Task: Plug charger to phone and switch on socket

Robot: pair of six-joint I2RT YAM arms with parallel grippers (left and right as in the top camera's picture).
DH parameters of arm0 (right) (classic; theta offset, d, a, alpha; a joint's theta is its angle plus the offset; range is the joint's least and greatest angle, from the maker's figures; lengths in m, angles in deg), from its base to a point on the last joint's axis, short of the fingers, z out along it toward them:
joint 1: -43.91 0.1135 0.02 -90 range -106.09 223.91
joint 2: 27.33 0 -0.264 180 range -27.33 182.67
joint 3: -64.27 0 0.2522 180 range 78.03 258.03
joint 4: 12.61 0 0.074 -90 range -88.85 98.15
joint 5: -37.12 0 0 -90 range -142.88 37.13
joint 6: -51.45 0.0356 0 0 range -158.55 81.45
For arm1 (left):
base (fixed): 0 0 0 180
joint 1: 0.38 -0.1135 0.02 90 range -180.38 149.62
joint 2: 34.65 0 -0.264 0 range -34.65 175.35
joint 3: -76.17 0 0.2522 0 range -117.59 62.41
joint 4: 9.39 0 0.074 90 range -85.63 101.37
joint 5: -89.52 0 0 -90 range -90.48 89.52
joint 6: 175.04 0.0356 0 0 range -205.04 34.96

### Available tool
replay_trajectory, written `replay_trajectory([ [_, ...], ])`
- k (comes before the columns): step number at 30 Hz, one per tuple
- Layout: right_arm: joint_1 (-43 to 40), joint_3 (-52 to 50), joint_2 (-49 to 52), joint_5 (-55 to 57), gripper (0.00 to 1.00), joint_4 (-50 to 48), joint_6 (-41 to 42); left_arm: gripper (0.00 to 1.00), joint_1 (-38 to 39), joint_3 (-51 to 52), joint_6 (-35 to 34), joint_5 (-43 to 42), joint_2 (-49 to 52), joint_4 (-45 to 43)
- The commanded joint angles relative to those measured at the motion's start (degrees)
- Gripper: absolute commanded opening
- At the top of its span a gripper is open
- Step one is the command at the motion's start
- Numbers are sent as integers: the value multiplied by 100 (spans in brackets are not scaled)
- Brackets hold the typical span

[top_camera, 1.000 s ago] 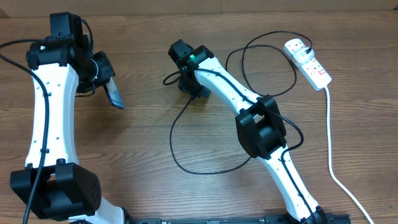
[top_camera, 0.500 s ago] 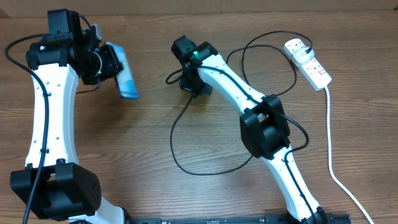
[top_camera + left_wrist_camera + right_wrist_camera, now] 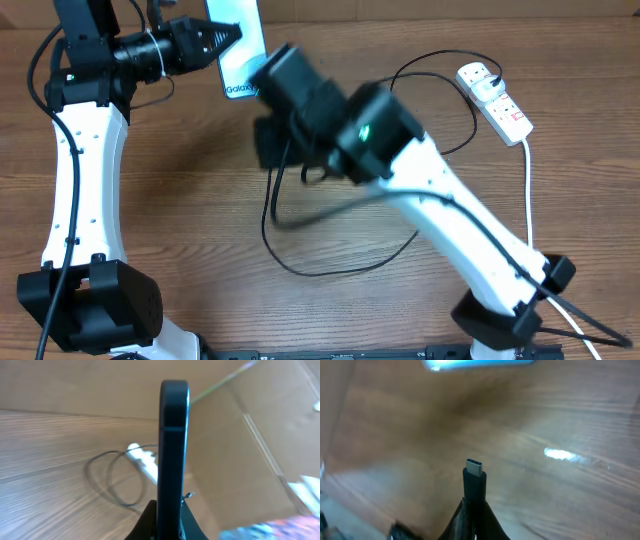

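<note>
Overhead, left pincer (image 3: pixel 213 36): clenched on the phone (image 3: pixel 240 52), which is held above the worktop (image 3: pixel 180 230) near its far edge, screen facing up.
Left wrist, phone: seen edge-on, long axis running 6 to 12.
Right pincer (image 3: pixel 474 512): clenched on the charger (image 3: pixel 474 474), connector tip pointing to 12.
Key relation: in the right wrist view the phone lies at 12 o'clock of the tip, well apart, with its short edge 9 to 3. The port probably faces the tip, though blur hides it.
Socket (image 3: pixel 497 98): far right, with a white plug at its far end.
</note>
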Motion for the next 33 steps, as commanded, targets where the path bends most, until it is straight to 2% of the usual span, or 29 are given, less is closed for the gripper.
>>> replay_trajectory([
  [1, 323, 24, -20, 442, 4, 87, -166, 4, -26, -46, -844, -1064, -39, -332],
  [6, 439, 24, -20, 658, 4, 35, -162, 4, -26, -46, -922, -1641, -39, -470],
  [13, 166, 24, -20, 634, 4, -155, -33, 4, -26, -46, -857, -2249, -39, -468],
  [22, -114, 24, -28, -151, 4, -393, -122, 4, -24, -46, -835, -2249, -39, -468],
  [33, -68, 24, -28, -498, 4, -389, -118, 4, -26, -46, -833, -1893, -39, -468],
])
